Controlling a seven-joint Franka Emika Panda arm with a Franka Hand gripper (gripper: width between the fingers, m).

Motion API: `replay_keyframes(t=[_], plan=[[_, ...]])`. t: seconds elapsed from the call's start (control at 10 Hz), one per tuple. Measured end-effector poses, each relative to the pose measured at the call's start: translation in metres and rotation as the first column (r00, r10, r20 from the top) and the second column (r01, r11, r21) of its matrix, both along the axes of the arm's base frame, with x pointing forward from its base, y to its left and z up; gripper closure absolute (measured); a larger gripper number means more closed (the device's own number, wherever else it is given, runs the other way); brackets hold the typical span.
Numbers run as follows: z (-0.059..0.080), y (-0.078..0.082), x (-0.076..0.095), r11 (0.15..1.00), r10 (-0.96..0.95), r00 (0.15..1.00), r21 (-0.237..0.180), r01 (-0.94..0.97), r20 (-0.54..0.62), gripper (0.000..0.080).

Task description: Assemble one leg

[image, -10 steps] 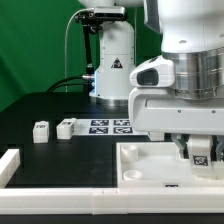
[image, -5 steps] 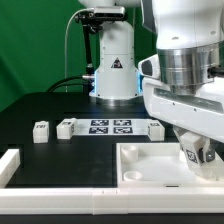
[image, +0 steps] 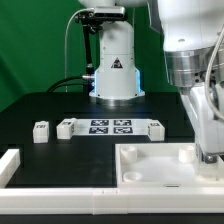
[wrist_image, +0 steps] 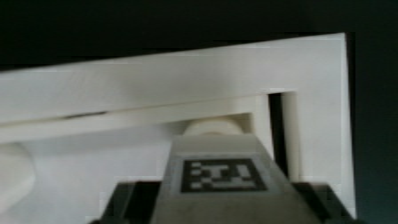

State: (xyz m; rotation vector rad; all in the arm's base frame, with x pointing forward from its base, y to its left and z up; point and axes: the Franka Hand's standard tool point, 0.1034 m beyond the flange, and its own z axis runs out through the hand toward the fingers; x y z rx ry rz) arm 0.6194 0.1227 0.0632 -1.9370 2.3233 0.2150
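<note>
My gripper is shut on a leg, a small white block whose square marker tag faces the wrist camera. The leg's rounded tip sits over a corner of the white tabletop, beside a dark slot. In the exterior view the gripper hangs tilted over the near right corner of the tabletop; the held leg is partly visible there. Three loose legs lie on the black table: two on the exterior view's left and one behind the tabletop.
The marker board lies behind the tabletop, between the loose legs. The robot base stands at the back. A white bracket and a white rail run along the front left.
The arm has swung toward the exterior view's right and the wrist has tilted. The held leg turned with it, nearly in place over the tabletop's near right corner, still partly in the exterior view.
</note>
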Motion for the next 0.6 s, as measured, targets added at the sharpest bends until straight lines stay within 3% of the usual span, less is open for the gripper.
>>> replay_keyframes(t=[0.3,0.4,0.5,0.6], plan=[[-0.0019,0.0040,-0.0002,0.989,-0.147,0.989,0.004,0.147,-0.027,0.0523],[-0.0019,0.0047,-0.0004,0.991,-0.133,0.991,0.004,0.133,-0.025,0.0448],[-0.0020,0.0051,-0.0005,0.991,-0.131,0.991,0.004,0.131,-0.024,0.0300],[-0.0020,0.0053,-0.0005,0.994,-0.109,0.994,0.005,0.109,-0.020,0.0300]])
